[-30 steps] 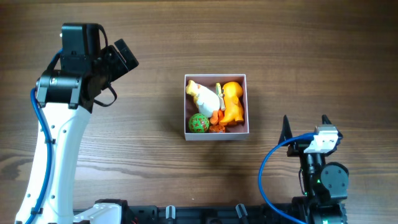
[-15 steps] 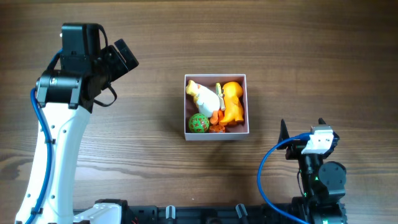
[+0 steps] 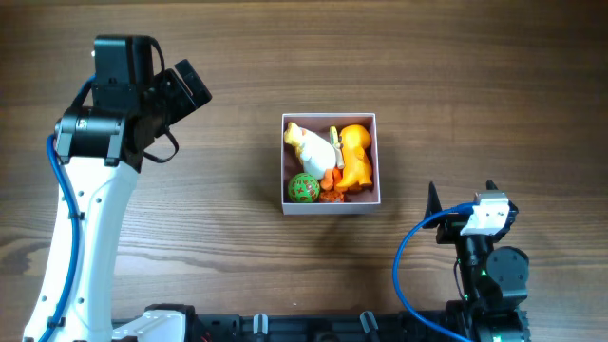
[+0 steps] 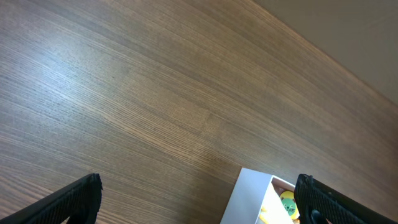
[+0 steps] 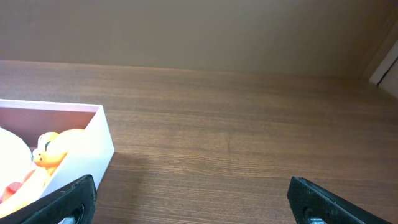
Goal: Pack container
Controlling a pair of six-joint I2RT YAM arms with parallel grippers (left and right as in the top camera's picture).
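The left end effector (image 3: 193, 84) and right end effector (image 3: 465, 195) are gaping empty; container (image 3: 332, 207) mid-frame seemingly full, so keeping clear is wisest

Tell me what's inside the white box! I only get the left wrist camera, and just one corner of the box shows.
Observer: From overhead, a white bird toy lies in the container.
Operator: Is anything else in there?
Observer: Yes, an orange toy sits right beside the bird.
Operator: Where's the other arm?
Observer: The right pincer is open and empty, well apart from the container.
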